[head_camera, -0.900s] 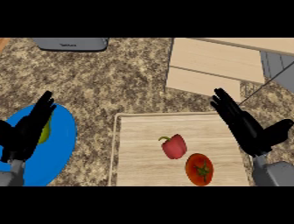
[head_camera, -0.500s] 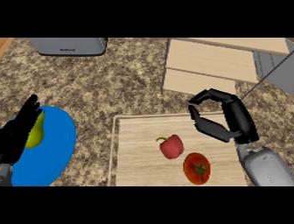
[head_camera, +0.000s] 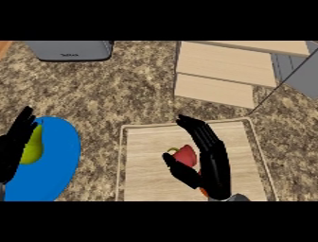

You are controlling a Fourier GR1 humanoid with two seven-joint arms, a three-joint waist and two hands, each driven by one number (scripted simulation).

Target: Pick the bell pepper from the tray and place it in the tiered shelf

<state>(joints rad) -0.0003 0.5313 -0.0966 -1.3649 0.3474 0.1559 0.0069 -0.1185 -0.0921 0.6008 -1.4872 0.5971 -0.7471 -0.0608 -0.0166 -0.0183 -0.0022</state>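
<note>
A red bell pepper point(head_camera: 185, 154) lies on the light wooden tray point(head_camera: 142, 156) in the lower middle of the head view. My right hand point(head_camera: 211, 158) is open over the tray, its fingers loosely curved around the right and far side of the pepper and its thumb below it. The palm hides a second red item, of which only a sliver shows. The tiered shelf point(head_camera: 225, 71), made of pale wooden steps, stands at the back right. Low at the left edge, my left hand point(head_camera: 8, 151) rests open over a blue plate.
A blue plate point(head_camera: 53, 165) with a green pear point(head_camera: 33, 146) on it sits at the left. A grey appliance point(head_camera: 71, 49) stands at the back left. A grey panel point(head_camera: 315, 71) is beside the shelf at the right.
My right hand has come left and down over the tray, from curled above its far edge to loosely curved around the pepper, covering the other red item. The left hand stayed at the left edge.
</note>
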